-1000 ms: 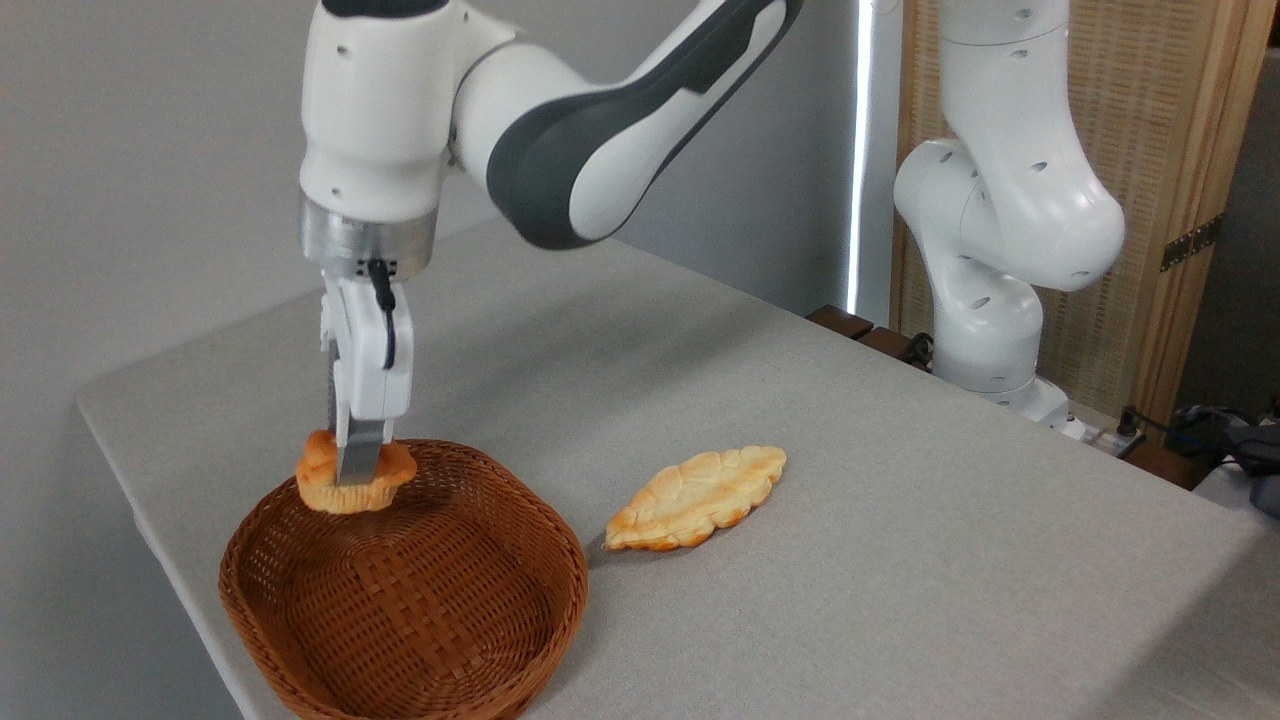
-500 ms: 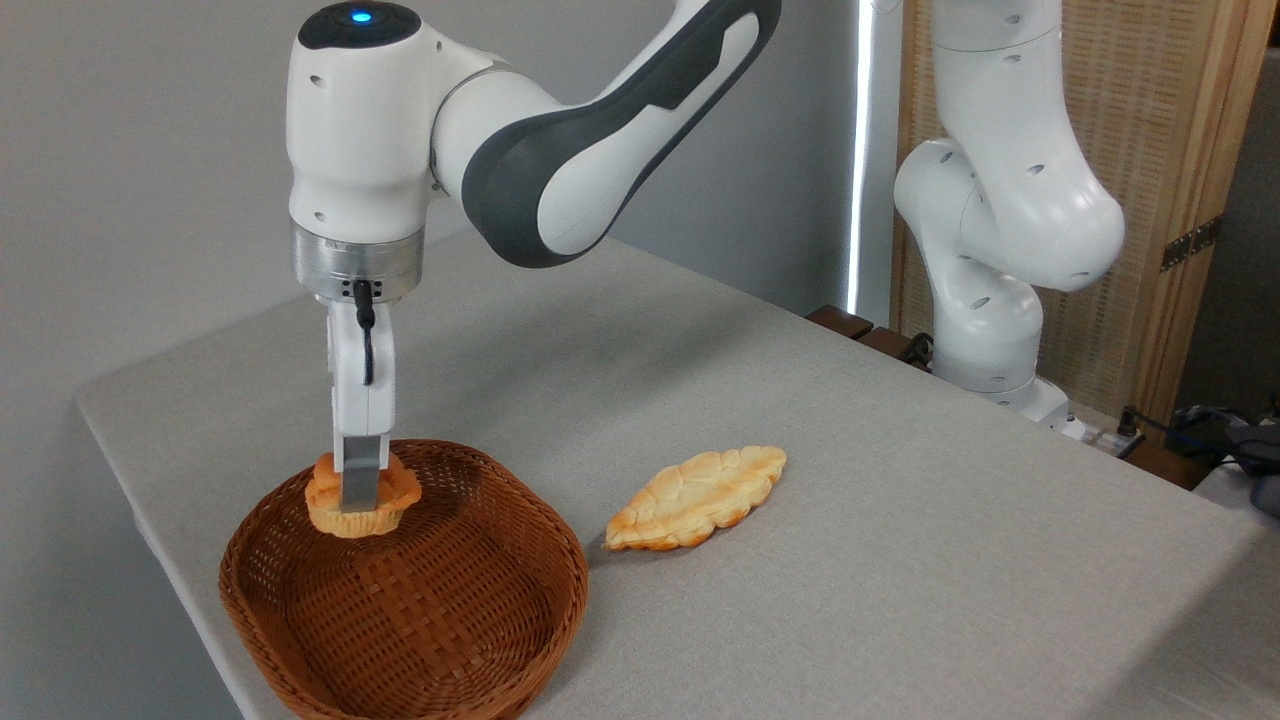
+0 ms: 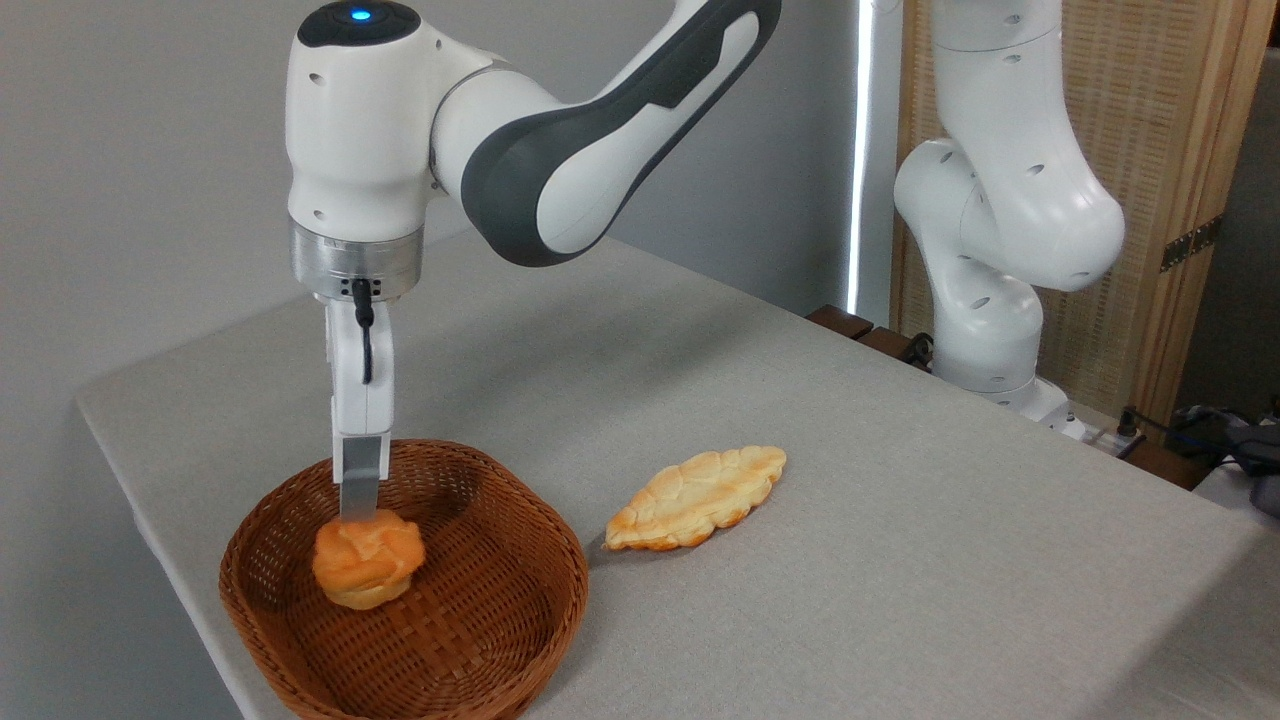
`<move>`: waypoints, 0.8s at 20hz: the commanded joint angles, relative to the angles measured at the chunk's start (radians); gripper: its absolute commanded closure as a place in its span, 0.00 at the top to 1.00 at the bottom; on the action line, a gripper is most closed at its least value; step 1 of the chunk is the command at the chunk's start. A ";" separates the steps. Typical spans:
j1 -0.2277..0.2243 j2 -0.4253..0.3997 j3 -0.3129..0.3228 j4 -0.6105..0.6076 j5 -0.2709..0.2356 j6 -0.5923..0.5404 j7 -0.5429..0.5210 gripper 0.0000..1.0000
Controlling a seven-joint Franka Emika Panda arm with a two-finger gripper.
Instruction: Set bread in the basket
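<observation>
The bread [image 3: 367, 560], a small round orange-golden bun with a cracked top, rests inside the brown wicker basket [image 3: 575, 585], towards its left side. My gripper [image 3: 358, 512] hangs straight above the bun, seen edge-on, so only one grey finger [image 3: 359, 480] shows. Its tip sits just over the bun's top and it grips nothing. The bun lies free on the basket floor.
A long flat pale leaf-shaped bread [image 3: 700, 497] lies on the grey table just right of the basket. The basket stands close to the table's front-left edge [image 3: 170, 560]. The arm's white base [image 3: 990, 340] stands at the back right.
The bun has left the fingers and dropped from rim height to the basket floor. The gripper has stayed almost where it was half a second ago.
</observation>
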 commanded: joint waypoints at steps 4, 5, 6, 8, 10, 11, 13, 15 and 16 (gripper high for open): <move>0.002 -0.064 0.011 0.011 0.003 -0.112 -0.025 1.00; 0.002 -0.094 0.014 0.011 0.001 -0.167 -0.043 1.00; 0.006 -0.125 0.016 0.011 0.003 -0.224 -0.072 1.00; 0.037 -0.177 0.002 0.011 0.009 -0.354 -0.160 1.00; 0.037 -0.205 0.001 0.011 0.012 -0.411 -0.284 1.00; 0.037 -0.216 0.001 0.011 0.027 -0.413 -0.370 1.00; 0.037 -0.230 -0.016 0.011 0.137 -0.414 -0.490 1.00; 0.038 -0.233 -0.032 0.011 0.208 -0.425 -0.513 1.00; 0.044 -0.233 -0.030 0.011 0.216 -0.439 -0.512 1.00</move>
